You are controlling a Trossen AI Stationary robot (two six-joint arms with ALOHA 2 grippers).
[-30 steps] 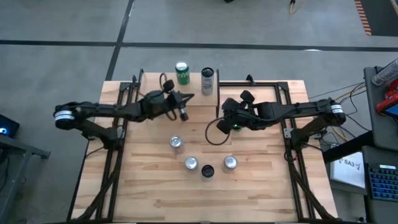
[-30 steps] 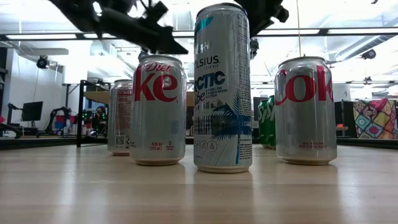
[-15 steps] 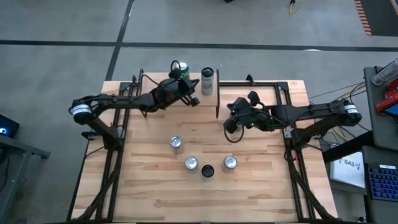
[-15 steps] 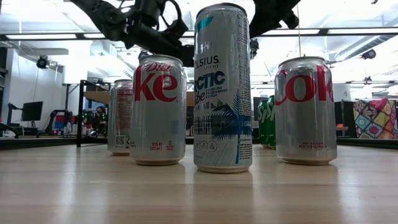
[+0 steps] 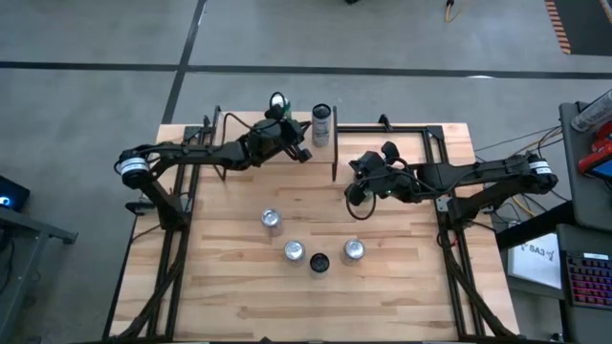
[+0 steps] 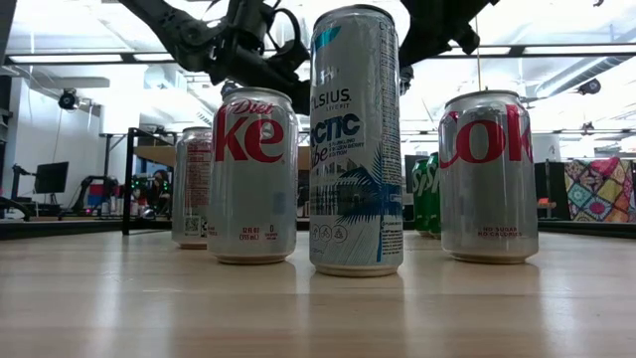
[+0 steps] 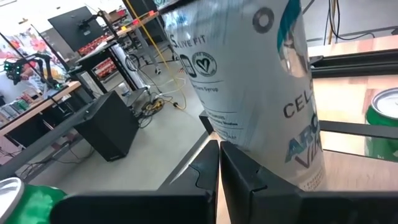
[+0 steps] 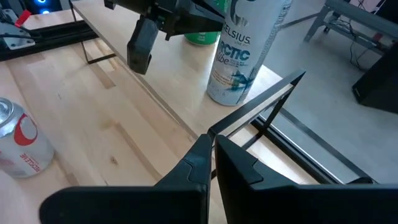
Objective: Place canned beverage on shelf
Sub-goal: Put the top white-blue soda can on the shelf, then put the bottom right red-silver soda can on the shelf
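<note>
Four cans (image 5: 318, 262) stand in bunch on tabletop (image 5: 229, 296), near front. Two more already up on shelf (image 5: 382, 134) at back: green can (image 5: 278, 101), tall white can (image 5: 321, 124).

Left gripper (image 5: 304, 154) closed, holding nothing, just beside tall white can. Right gripper (image 5: 351, 192) closed too, empty, near middle.

Cans likely stiff, smooth, slippery. Thin sides dent if you squeeze hard. Take one round its middle, keep it upright. You must open gripper first.

Left gripper (image 5: 303, 153) beside shelf's tall can (image 5: 321, 125).
</note>
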